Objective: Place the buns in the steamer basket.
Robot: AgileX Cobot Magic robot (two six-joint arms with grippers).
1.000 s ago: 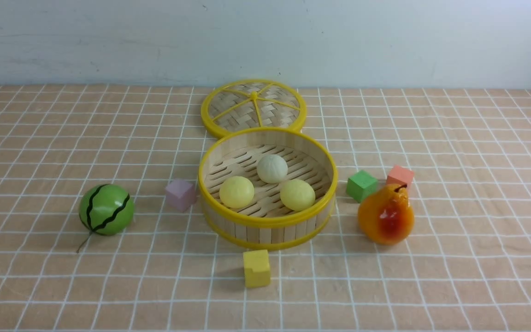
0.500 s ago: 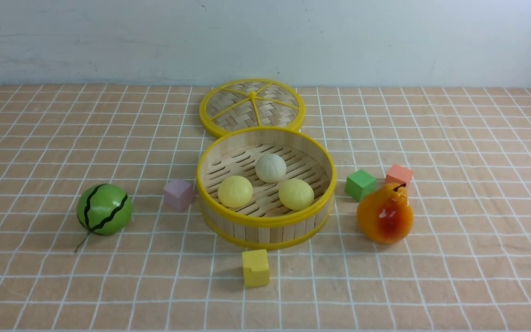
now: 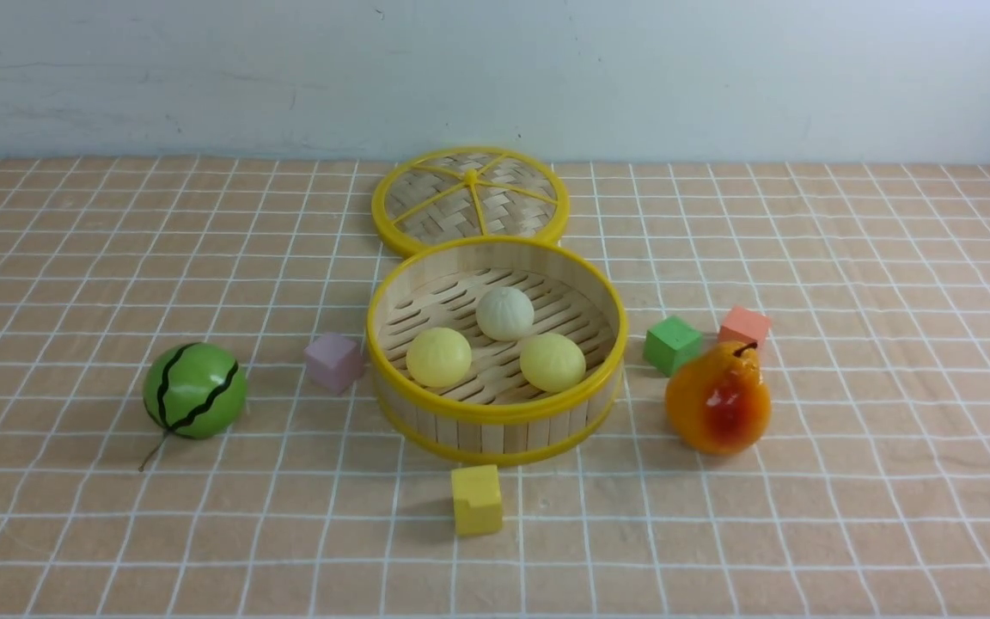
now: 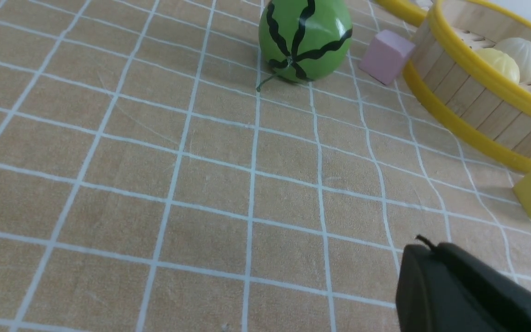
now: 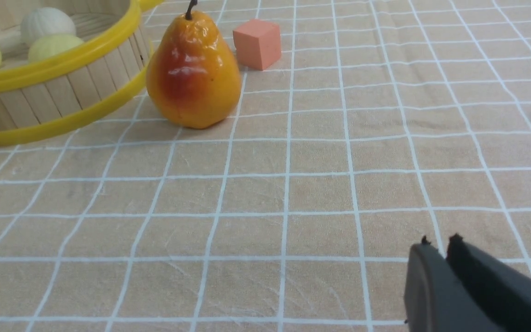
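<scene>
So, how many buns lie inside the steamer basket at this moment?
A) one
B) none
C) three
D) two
C: in the front view, two pale yellow buns and one off-white bun rest on the slatted floor of the steamer basket.

Watermelon ball [image 4: 305, 39] and basket [image 4: 486, 103] seen on the checked desk [image 4: 155, 184].
A pink cube [image 4: 386, 56] lies between them; buns [image 4: 500, 64] are held inside the basket.

Three buns [image 3: 504, 344] rest apart inside the steamer basket [image 3: 495, 411].
</scene>
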